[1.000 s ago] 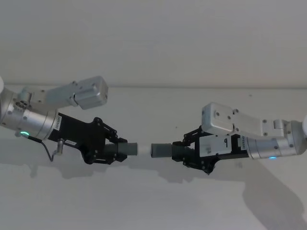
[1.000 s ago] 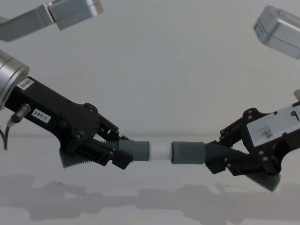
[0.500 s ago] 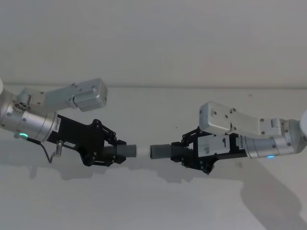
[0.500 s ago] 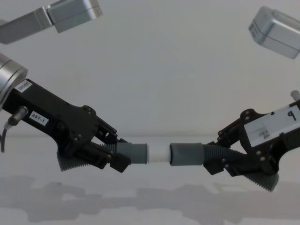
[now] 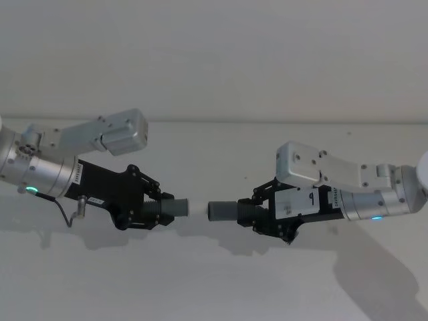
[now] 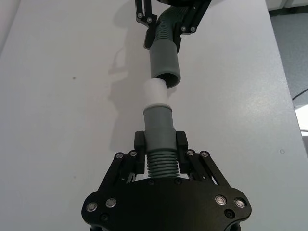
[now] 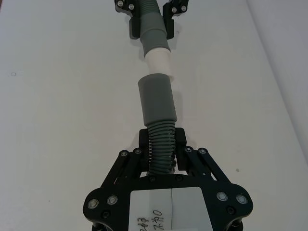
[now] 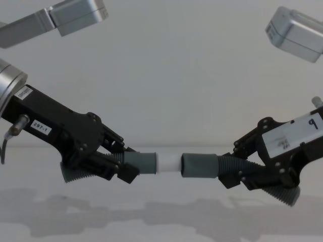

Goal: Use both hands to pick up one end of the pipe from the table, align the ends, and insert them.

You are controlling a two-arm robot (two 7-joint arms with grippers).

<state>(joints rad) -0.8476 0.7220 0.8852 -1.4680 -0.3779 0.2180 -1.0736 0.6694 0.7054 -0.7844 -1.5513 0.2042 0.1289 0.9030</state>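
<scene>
Both pipe pieces hang above the white table (image 5: 214, 281), end to end. My left gripper (image 5: 158, 213) is shut on the ribbed part of one pipe piece (image 5: 175, 208), whose grey cuff (image 8: 143, 163) carries a white tip (image 8: 168, 162). Opposite it, my right gripper (image 5: 258, 215) is shut on the ribbed part of the other piece, its plain grey cuff (image 8: 199, 165) facing the tip. The white tip (image 6: 155, 91) stands right at the mouth of the plain cuff (image 6: 165, 62), nearly in line. In the right wrist view the plain cuff (image 7: 156, 98) sits just short of the tip (image 7: 159, 60).
The white wall (image 5: 214, 53) rises behind the table's far edge. In the left wrist view the table's side edge (image 6: 284, 72) borders darker floor. The arms' shadows lie on the table below them.
Both grippers have drifted slightly to the left with their pipe pieces. The white tip stays at the mouth of the plain cuff, and both grips are unchanged.
</scene>
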